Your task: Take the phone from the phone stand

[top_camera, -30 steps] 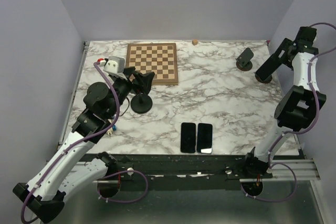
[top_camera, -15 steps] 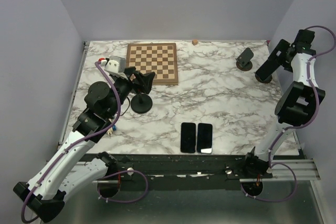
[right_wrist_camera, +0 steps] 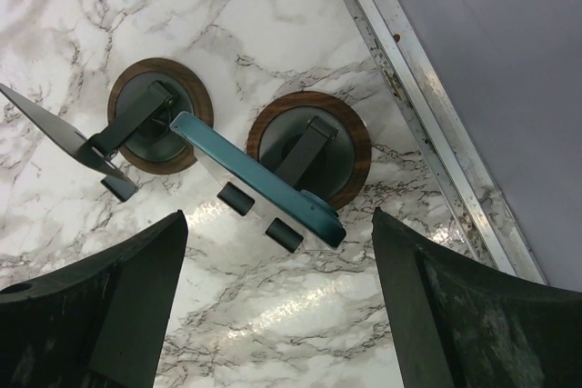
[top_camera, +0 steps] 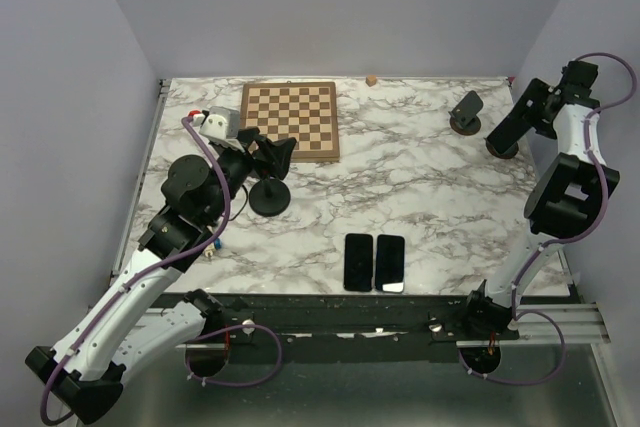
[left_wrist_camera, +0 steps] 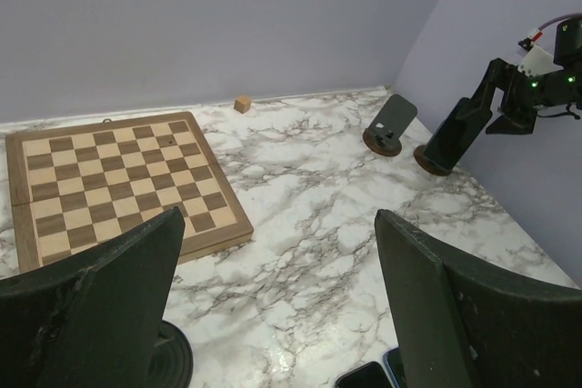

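Observation:
A teal-edged phone [right_wrist_camera: 259,179] leans upright in a round wood-rimmed stand [right_wrist_camera: 314,147] at the far right of the table. It also shows in the top view [top_camera: 506,128] and in the left wrist view [left_wrist_camera: 455,134]. My right gripper [right_wrist_camera: 282,315] is open and hangs just above the phone's top edge, with one finger on each side and neither touching; in the top view it [top_camera: 524,112] sits right by the phone. My left gripper [left_wrist_camera: 282,306] is open and empty above a black stand [top_camera: 270,194] at the left middle [top_camera: 275,155].
An empty tilted stand [right_wrist_camera: 150,124] stands just left of the phone's stand. Two dark phones [top_camera: 358,262] [top_camera: 390,262] lie flat near the front edge. A chessboard [top_camera: 290,120] lies at the back left, a small wooden cube [top_camera: 371,79] at the back edge. A metal rail [right_wrist_camera: 427,124] borders the table on the right.
My right arm's wrist has shifted slightly, with the gripper staying open by the phone. The left arm has hardly moved.

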You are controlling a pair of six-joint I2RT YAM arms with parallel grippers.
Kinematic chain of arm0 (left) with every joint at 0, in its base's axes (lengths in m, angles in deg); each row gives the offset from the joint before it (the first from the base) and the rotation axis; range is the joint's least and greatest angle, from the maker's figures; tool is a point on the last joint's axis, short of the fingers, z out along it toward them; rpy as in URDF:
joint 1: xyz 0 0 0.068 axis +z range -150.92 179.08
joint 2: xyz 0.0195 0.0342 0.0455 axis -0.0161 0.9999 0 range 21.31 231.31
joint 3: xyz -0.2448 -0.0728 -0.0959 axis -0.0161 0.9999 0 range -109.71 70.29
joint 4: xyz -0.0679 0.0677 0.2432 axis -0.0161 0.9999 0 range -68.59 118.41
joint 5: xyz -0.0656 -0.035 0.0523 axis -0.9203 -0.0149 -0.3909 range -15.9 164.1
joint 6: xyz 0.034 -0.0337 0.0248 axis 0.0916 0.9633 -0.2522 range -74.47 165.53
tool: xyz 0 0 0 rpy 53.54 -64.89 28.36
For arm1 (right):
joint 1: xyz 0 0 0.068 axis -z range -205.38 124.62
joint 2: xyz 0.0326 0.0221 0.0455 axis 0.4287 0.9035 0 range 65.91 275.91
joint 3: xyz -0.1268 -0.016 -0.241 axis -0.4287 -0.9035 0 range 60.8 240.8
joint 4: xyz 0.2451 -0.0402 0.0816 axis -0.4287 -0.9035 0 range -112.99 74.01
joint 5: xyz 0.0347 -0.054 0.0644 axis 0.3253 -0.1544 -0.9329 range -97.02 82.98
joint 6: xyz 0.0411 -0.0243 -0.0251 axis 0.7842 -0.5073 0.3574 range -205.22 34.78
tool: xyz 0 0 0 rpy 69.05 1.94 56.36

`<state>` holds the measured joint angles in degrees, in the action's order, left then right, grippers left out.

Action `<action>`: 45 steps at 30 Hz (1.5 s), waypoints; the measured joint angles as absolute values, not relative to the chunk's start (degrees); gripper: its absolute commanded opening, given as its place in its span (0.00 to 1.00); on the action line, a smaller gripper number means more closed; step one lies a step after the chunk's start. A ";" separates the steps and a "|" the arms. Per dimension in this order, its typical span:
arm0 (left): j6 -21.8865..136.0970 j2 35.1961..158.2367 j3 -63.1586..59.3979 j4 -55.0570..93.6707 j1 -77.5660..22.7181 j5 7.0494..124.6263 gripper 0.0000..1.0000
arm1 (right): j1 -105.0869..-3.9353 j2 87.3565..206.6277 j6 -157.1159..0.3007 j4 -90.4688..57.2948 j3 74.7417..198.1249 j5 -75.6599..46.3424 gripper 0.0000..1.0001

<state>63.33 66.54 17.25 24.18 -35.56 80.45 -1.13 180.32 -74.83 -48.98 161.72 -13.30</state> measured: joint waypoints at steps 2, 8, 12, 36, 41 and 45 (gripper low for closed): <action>63.33 66.61 17.25 24.18 -35.56 80.34 0.94 | -0.94 180.37 -74.83 -48.44 161.72 -13.74 0.86; 63.33 66.87 17.25 24.20 -35.56 79.66 0.94 | -0.63 180.61 -75.24 -47.04 161.72 -14.63 0.82; 63.33 66.87 17.25 24.18 -35.56 79.53 0.94 | -0.63 181.24 -75.29 -46.93 161.72 -15.23 0.81; 63.37 66.91 17.25 24.18 -35.56 78.70 0.94 | -0.48 181.22 -75.11 -36.53 153.70 -18.02 0.73; 63.37 66.94 17.25 24.20 -35.56 78.44 0.94 | 0.00 181.00 -74.70 -34.10 152.50 -19.27 0.74; 63.37 66.94 17.25 24.18 -35.58 78.28 0.94 | 0.70 180.52 -74.50 -31.81 150.53 -21.04 0.74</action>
<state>63.37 66.94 17.25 24.18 -35.58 78.28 0.70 180.52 -74.50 -31.81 150.53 -21.04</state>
